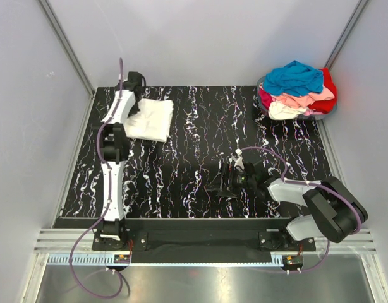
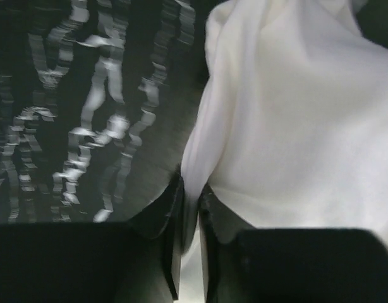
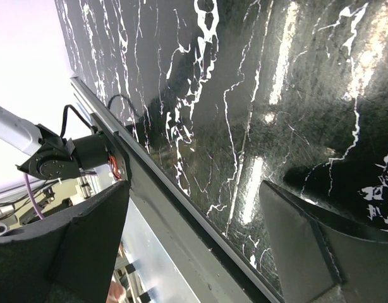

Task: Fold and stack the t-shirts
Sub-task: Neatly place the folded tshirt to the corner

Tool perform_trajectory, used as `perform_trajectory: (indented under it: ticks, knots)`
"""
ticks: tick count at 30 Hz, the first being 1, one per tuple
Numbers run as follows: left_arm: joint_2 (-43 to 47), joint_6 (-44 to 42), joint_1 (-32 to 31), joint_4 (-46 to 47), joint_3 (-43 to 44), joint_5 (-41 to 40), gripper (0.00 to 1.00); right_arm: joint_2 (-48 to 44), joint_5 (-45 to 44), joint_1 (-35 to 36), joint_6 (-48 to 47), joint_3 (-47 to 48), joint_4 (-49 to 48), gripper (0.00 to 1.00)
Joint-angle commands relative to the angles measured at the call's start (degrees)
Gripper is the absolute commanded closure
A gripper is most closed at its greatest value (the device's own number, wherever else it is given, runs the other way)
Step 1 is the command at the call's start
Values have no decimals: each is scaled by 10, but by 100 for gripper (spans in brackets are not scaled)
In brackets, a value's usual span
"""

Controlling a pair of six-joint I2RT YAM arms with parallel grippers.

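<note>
Black marble-look worktop (image 1: 200,126) veined in white, pale walls all round. Far right corner: heaped pile of soft t-shirts (image 1: 298,91), bright blue on top, pink, red and cream beneath. Far left: folded cream-white cotton t-shirt (image 1: 151,120), flat, roughly square, no clear long axis. At its far left edge, left gripper (image 2: 189,189) nearly pressed together, pinching a fold of that cloth. Near the middle, right gripper (image 3: 195,189) spread wide, empty, low over bare worktop. Pile beyond it and to its right, so likely nearer work for the right arm. No brand, label or writing readable.

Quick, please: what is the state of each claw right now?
Left claw: closed, pinching an edge of the white tee.
Right claw: open, holding nothing.
</note>
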State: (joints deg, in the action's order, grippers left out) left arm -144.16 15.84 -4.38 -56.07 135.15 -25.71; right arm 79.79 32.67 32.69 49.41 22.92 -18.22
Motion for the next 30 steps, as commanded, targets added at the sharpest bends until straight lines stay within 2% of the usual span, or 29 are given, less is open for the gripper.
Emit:
perform_trajectory:
  ticks: [1,2,4,6,7,11,14,18,19,22,30]
  knots:
    - [18,-61,39,33,28,-147,77,2,13,4,-10,8,-34,9]
    - [26,-72,43,86,6,-148,74,3,13,4,-10,8,-35,9]
    - [40,-93,58,126,-2,-175,58,3,13,3,-8,6,-39,9]
    - [47,-117,60,164,5,-192,22,5,16,1,-5,4,-45,9]
    - [59,-121,57,171,9,-195,1,7,16,0,-5,4,-50,9]
    - [135,-99,33,172,-13,-195,1,12,18,0,0,4,-56,9]
    - [224,-51,9,173,-84,-147,1,10,17,0,-1,4,-53,9]
    - [294,75,0,154,-171,6,1,5,16,0,-3,3,-51,10]
    - [304,92,1,155,-201,66,1,5,16,0,-3,3,-49,10]
    - [303,133,-1,188,-247,183,5,1,14,0,-5,3,-45,10]
    - [260,158,-7,205,-295,226,7,-3,10,0,-4,0,-45,11]
